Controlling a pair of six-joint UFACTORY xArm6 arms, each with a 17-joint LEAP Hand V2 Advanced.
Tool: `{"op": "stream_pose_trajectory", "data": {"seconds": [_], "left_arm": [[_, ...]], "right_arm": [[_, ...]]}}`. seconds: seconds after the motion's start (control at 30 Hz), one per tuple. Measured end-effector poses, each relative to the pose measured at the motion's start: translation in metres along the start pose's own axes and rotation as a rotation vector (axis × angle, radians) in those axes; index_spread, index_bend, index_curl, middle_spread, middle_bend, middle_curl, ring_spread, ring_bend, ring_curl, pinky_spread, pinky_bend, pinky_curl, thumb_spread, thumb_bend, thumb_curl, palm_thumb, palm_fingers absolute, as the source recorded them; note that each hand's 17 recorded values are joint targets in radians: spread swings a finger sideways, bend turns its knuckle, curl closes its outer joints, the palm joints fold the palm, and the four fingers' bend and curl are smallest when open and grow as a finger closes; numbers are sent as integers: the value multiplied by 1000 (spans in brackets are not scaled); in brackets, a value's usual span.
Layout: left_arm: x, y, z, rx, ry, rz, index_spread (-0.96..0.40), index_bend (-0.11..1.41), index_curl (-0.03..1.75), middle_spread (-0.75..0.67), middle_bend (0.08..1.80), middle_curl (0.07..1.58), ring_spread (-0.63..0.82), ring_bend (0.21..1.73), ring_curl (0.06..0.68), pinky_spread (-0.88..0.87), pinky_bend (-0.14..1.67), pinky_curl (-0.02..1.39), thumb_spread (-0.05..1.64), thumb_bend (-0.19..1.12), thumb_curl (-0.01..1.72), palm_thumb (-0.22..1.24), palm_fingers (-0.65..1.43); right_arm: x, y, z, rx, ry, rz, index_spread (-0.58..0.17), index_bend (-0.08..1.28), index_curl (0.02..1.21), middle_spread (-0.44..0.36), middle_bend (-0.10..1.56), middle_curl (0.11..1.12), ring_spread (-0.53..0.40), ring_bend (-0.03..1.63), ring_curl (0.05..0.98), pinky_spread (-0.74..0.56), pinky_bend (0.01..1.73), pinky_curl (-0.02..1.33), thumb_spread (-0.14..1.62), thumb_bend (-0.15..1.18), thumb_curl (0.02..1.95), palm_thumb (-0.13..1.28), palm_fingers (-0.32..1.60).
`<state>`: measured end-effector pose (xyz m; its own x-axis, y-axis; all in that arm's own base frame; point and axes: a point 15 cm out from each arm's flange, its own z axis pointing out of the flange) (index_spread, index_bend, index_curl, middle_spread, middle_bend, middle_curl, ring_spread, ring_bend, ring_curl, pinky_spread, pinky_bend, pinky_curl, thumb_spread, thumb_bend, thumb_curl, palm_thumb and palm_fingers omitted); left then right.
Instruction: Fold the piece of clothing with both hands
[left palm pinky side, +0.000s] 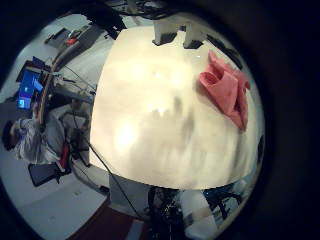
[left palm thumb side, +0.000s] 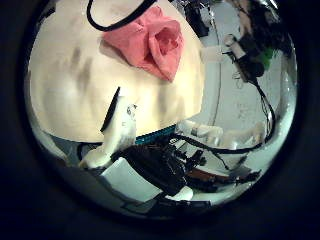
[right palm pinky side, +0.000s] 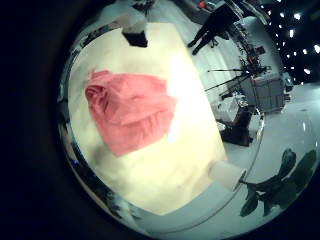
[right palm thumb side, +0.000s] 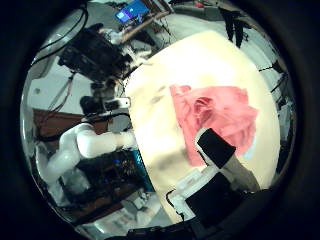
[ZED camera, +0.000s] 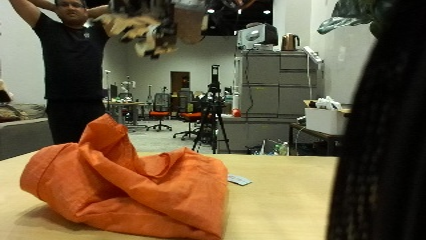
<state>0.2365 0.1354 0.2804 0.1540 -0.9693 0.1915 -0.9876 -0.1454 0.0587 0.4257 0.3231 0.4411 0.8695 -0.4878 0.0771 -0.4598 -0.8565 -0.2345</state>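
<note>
An orange piece of clothing (ZED camera: 127, 180) lies crumpled in a heap on the tan table (ZED camera: 286, 200). Part of it stands up in a peak. Both palm views of each hand look down on the cloth (left palm pinky side: 225, 88) (left palm thumb side: 150, 42) (right palm pinky side: 128, 108) (right palm thumb side: 215, 115) from well above, so neither hand touches it. My left hand (left palm thumb side: 115, 125) shows a white finger, relaxed and holding nothing. My right hand (right palm thumb side: 228, 160) shows a black finger over the table, also holding nothing. A blurred hand (ZED camera: 147, 25) hangs at the top of the outside view, high above the cloth.
A small flat card (ZED camera: 238, 180) lies on the table beside the cloth. A white block (right palm pinky side: 225, 172) stands at one table edge and a dark mount (right palm pinky side: 135, 38) at another. A dark shape (ZED camera: 386, 120) fills the outside view's side edge.
</note>
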Motion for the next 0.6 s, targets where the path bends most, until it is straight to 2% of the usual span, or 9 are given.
{"op": "stream_pose_trajectory", "data": {"seconds": [0.1, 0.27, 0.37, 0.5, 0.6], "left_arm": [[18, 5, -10, 0, -6, 15, 4, 165, 307, 142, 198, 350, 417, 431, 214, 469, 223, 313, 1289, -13, 363, 510, 147], [52, 11, -25, -6, -22, 63, -7, 173, 314, 128, 201, 351, 411, 419, 211, 470, 212, 310, 1280, -13, 368, 512, 171], [71, 13, -32, -9, -28, 88, -17, 184, 325, 119, 196, 349, 409, 413, 207, 468, 198, 306, 1278, -13, 370, 512, 193], [108, 18, -29, -55, -39, 143, -26, 183, 333, 115, 194, 348, 402, 402, 204, 466, 193, 305, 1277, -13, 372, 511, 202], [125, 19, -25, -86, -66, 154, -30, 181, 338, 97, 202, 351, 400, 393, 201, 465, 188, 301, 1271, -13, 375, 514, 212]], "right_arm": [[10, 40, -32, -40, -13, 60, -429, 192, 385, 29, 287, 421, 166, 533, 309, 394, 585, 412, 1158, -4, 552, 890, 25], [27, 138, -60, -233, -56, 197, -405, 174, 365, 56, 247, 391, 195, 437, 275, 385, 487, 365, 1156, -11, 559, 907, -34], [31, 192, -94, -282, -38, 277, -396, 163, 347, 67, 228, 377, 212, 386, 258, 375, 452, 347, 1166, -16, 558, 892, -31], [21, 240, -81, -362, -73, 333, -391, 160, 327, 71, 204, 363, 224, 346, 245, 366, 418, 332, 1180, -18, 553, 864, -27], [3, 284, -63, -417, -100, 386, -388, 166, 317, 73, 193, 355, 230, 320, 239, 362, 395, 324, 1202, -22, 540, 828, -14]]}}
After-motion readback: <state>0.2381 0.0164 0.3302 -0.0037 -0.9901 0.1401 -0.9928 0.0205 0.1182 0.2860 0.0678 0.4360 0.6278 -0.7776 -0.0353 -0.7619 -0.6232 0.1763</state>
